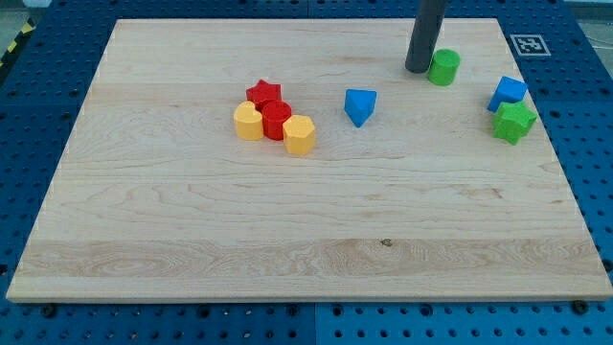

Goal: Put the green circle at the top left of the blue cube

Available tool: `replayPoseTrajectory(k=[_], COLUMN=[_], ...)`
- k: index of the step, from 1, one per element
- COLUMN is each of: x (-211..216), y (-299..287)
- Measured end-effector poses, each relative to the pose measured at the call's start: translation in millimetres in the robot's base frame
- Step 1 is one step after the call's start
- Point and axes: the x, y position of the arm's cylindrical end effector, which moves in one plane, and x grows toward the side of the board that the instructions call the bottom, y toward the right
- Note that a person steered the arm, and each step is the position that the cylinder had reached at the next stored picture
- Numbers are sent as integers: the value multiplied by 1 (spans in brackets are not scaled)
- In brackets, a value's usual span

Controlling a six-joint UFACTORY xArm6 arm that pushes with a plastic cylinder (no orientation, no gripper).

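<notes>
**Tip pressed up beside the green circle, near the view's top right**

You have my tip [419,70] standing on the wooden board [192,220], just to the left of the green circle [443,67] and touching it or very nearly so. The rod is bare: it ends in a plain blunt end that grips nothing and only rests against things.

Look at the green circle: it is a short, upright cylinder, bright green, with a flat round top and a smooth side, standing clear of every other block.

The blue cube [508,93] sits well to its right and a little lower, with the green star [514,122] touching its lower edge. A blue triangular block [360,105] stands alone near the middle. Further left, the red star [263,94], a red cylinder [276,121] and two yellow blocks [248,123] [300,135] huddle together.
</notes>
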Motion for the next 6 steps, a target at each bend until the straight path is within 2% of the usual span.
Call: replayPoseTrajectory(k=[3, 6], x=[-3, 7], y=[52, 63])
